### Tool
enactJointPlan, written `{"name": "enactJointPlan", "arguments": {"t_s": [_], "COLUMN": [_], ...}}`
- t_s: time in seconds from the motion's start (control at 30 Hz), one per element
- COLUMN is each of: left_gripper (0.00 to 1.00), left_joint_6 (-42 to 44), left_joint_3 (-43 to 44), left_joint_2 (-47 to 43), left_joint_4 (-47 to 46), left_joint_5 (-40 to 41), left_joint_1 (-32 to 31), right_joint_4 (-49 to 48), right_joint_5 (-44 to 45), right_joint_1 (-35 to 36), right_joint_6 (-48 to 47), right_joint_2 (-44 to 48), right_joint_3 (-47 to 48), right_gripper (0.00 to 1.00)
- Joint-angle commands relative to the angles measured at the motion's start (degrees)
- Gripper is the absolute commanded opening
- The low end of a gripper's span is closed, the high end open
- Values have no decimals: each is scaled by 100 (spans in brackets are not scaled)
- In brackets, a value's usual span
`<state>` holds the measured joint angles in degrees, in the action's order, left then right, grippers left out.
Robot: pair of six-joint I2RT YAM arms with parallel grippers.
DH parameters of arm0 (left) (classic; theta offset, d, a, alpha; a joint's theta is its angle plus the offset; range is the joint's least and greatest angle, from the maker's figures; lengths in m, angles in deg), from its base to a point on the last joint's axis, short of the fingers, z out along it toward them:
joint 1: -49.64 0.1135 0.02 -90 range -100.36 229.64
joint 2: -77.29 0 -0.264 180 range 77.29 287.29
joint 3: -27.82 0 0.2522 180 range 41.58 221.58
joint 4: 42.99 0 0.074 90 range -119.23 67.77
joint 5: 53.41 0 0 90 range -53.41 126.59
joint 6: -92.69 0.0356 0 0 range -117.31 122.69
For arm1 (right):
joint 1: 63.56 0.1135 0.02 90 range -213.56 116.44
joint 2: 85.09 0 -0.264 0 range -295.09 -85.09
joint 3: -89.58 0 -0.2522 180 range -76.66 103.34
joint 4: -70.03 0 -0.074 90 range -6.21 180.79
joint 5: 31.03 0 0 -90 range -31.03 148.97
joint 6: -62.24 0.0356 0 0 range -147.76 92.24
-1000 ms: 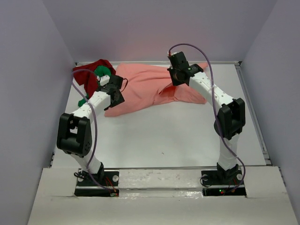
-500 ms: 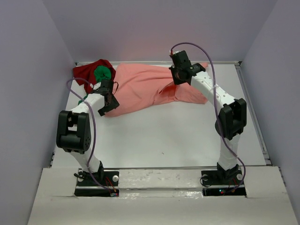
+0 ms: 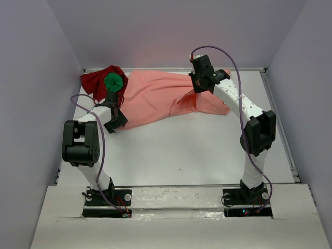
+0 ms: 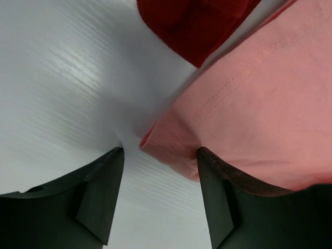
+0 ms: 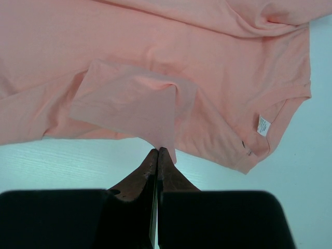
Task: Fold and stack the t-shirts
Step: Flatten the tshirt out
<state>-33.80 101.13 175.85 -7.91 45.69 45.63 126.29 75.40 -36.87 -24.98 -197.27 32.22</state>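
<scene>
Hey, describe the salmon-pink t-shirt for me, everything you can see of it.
The salmon-pink t-shirt is soft, thin cloth with stitched hems and a small white label near one edge. It lies rumpled and unfolded across the far half of the white table, its left end beside the dark red t-shirt. The right gripper is shut on a pinch of a fold near its middle. The open left gripper straddles its near-left corner.

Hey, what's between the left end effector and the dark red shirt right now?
In the left wrist view, bare table and a corner of the salmon-pink t-shirt lie between the open left end effector and the dark red t-shirt.
</scene>
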Motion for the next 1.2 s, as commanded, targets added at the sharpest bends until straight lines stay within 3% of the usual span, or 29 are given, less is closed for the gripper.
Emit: {"name": "enactJointPlan", "arguments": {"t_s": [0.0, 0.07, 0.17, 0.23, 0.27, 0.3, 0.53, 0.7, 0.87, 1.17], "left_gripper": [64, 58, 29, 18, 4, 0, 0, 0, 0, 0], "left_joint_6": [28, 19, 10, 1, 10, 2, 142, 510, 933, 1610], "left_joint_3": [-128, -154, -198, -216, -207, -216, -225, 56, 750, 2103], "left_joint_2": [5, 22, 14, 5, -4, -13, -381, -1066, -2024, -2587], "left_joint_4": [-93, -137, -242, -269, -260, -251, -260, -6, 389, 1304], "left_joint_5": [-75, -110, -259, -286, -312, -304, -234, -128, 126, 416], "left_joint_1": [76, 85, 93, 93, 93, 93, 85, -73, -293, -337], "right_joint_4": [-137, -128, -128, -93, -93, -102, -75, -58, -5, -75], "right_joint_5": [-86, -69, -34, -60, -52, -69, 36, 668, 1337, 1855], "right_joint_1": [-24, -24, -24, -24, -24, -24, -24, -24, -200, -823], "right_joint_6": [-32, -24, -41, -41, -15, -15, 11, 47, 29, 21], "right_joint_2": [302, 302, 293, 232, 232, 223, 258, 398, 811, 1883], "right_joint_3": [19, 28, 10, 10, 10, 10, -33, -95, -86, 45], "right_gripper": [0, 0, 0, 0, 0, 0, 0, 0, 0, 0]}}
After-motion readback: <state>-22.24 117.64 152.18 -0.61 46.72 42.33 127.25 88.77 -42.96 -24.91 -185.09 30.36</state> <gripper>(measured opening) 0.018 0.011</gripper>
